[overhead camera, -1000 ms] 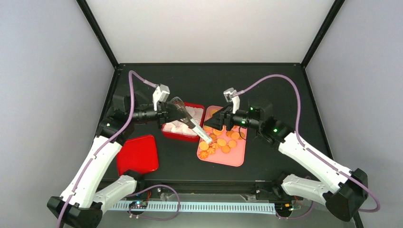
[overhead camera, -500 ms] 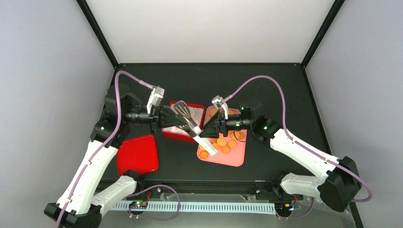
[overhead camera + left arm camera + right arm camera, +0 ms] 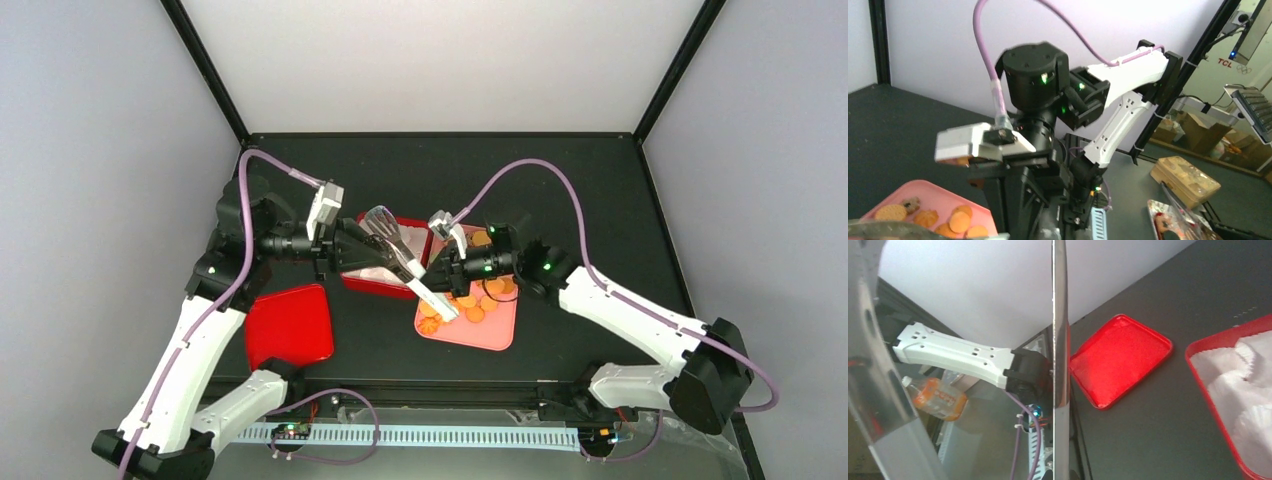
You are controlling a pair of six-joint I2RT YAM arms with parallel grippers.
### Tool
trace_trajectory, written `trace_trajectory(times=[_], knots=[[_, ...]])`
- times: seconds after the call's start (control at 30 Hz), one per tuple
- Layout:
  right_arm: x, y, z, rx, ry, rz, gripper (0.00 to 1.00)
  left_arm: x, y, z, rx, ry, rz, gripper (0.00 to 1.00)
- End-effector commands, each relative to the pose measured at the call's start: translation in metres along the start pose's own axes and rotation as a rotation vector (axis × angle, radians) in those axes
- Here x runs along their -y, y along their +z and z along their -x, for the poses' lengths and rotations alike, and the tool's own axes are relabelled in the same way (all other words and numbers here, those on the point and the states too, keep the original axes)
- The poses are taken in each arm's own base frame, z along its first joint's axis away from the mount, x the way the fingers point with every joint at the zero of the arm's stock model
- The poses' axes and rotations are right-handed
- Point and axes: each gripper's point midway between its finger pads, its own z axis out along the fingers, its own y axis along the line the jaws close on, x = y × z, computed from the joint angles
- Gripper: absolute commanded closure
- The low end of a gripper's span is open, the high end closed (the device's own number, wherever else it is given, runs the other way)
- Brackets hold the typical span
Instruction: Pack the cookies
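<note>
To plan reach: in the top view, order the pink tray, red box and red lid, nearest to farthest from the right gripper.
From the right gripper:
1. Pink tray, under it, at the tray's left edge.
2. Red box, just to its left.
3. Red lid, far left, toward the near edge.

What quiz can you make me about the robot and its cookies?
1. True or false: the cookies lie on a blue plate.
2. Which tool is being held? A) tongs B) a spoon C) a fork
3. What fills the red box?
Key: 1 false, they lie on the pink tray. 2 A. 3 white paper cups.
</note>
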Motion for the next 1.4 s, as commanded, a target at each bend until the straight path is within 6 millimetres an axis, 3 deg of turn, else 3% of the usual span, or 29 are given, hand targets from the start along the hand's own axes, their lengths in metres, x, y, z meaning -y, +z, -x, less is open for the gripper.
trace_trajectory(times=[0.0, 0.03, 0.1, 0.2, 0.33, 0.5, 0.83, 1.1, 1.37], knots=[[0.002, -0.019, 0.014, -0.029, -0.105, -0.156, 0.99, 0.011, -0.006, -0.019, -0.098, 0.146, 0.004, 0.37], [0.006, -0.022, 0.014, -0.051, -0.117, -0.201, 0.99, 0.010, -0.007, -0.028, -0.140, 0.210, 0.009, 0.21], [0.019, -0.028, 0.009, -0.115, -0.139, -0.296, 0.99, 0.002, -0.011, -0.044, -0.243, 0.387, 0.031, 0.07], [0.042, -0.032, -0.007, -0.240, -0.141, -0.440, 0.99, -0.008, -0.019, -0.053, -0.362, 0.548, 0.086, 0.04], [0.065, -0.021, -0.034, -0.424, -0.184, -0.596, 0.99, -0.008, -0.028, -0.053, -0.436, 0.742, 0.117, 0.05], [0.076, -0.003, -0.047, -0.544, -0.220, -0.679, 0.99, -0.009, -0.034, -0.063, -0.525, 0.870, 0.117, 0.13], [0.068, 0.028, -0.028, -0.613, -0.276, -0.749, 0.99, -0.028, -0.032, -0.135, -0.699, 0.927, 0.106, 0.38], [0.057, 0.046, -0.019, -0.614, -0.309, -0.756, 0.99, -0.054, -0.029, -0.135, -0.733, 0.964, 0.221, 0.74], [0.053, 0.051, -0.015, -0.616, -0.319, -0.768, 0.99, -0.057, -0.033, -0.154, -0.800, 0.935, 0.212, 0.74]])
